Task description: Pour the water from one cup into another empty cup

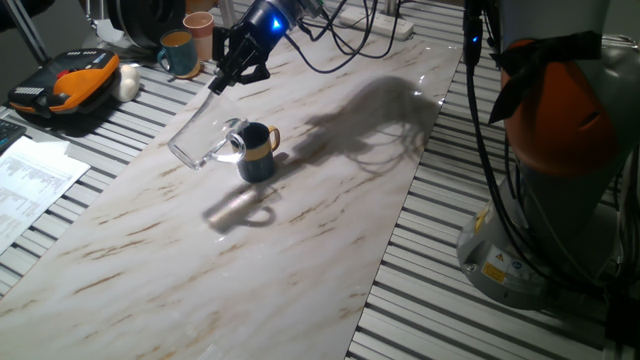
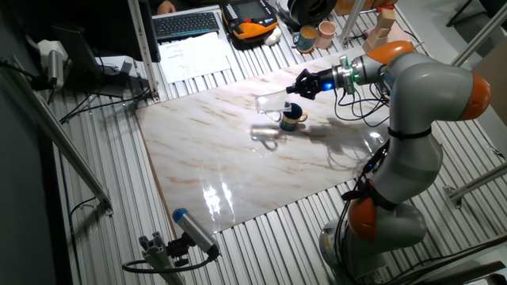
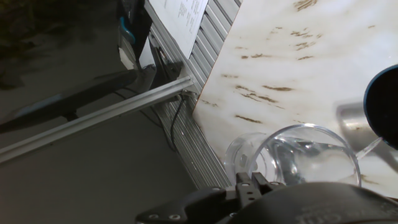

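Observation:
My gripper [image 1: 228, 78] is shut on the transparent glass mug [image 1: 203, 135] and holds it above the marble table [image 1: 300, 260], tipped steeply. Its lower edge and clear handle lie right beside the rim of the dark navy-blue mug [image 1: 259, 153] with the yellow-tan handle, which stands upright. The other fixed view shows the same: gripper [image 2: 302, 85], glass mug [image 2: 272, 103], dark mug [image 2: 292, 118]. In the hand view the glass mug [image 3: 298, 158] fills the lower middle and the dark mug [image 3: 387, 102] is cut off at the right edge. I cannot make out the water in the glass.
A teal mug [image 1: 178, 53] and a pinkish-tan cup [image 1: 199, 30] stand at the table's far end. An orange-and-black device [image 1: 65, 85] and papers [image 1: 30, 180] lie to the left. The arm's base [image 1: 560, 170] stands at the right, with cables [image 1: 350, 40] behind.

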Robot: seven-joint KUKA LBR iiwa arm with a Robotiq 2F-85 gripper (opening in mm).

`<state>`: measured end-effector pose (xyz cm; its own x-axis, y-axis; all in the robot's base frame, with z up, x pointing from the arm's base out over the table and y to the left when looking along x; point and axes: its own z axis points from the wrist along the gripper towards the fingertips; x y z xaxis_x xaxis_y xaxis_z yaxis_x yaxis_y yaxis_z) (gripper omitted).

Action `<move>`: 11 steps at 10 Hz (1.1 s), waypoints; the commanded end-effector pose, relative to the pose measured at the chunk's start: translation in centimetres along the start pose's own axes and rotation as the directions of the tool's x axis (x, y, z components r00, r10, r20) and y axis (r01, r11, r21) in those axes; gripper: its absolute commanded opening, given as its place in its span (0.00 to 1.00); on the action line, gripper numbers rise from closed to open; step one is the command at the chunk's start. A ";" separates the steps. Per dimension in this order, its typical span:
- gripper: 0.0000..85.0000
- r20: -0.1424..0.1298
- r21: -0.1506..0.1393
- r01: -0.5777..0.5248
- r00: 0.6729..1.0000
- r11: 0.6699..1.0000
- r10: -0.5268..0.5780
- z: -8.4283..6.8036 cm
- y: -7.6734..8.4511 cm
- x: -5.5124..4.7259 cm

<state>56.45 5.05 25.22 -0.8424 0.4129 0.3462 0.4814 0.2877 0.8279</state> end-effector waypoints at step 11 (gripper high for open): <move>0.00 -0.011 -0.023 0.020 1.000 1.000 -0.021 -0.2 -0.1 0.0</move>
<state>56.35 4.80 25.22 -0.8545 0.3974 0.3346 0.4590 0.2761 0.8444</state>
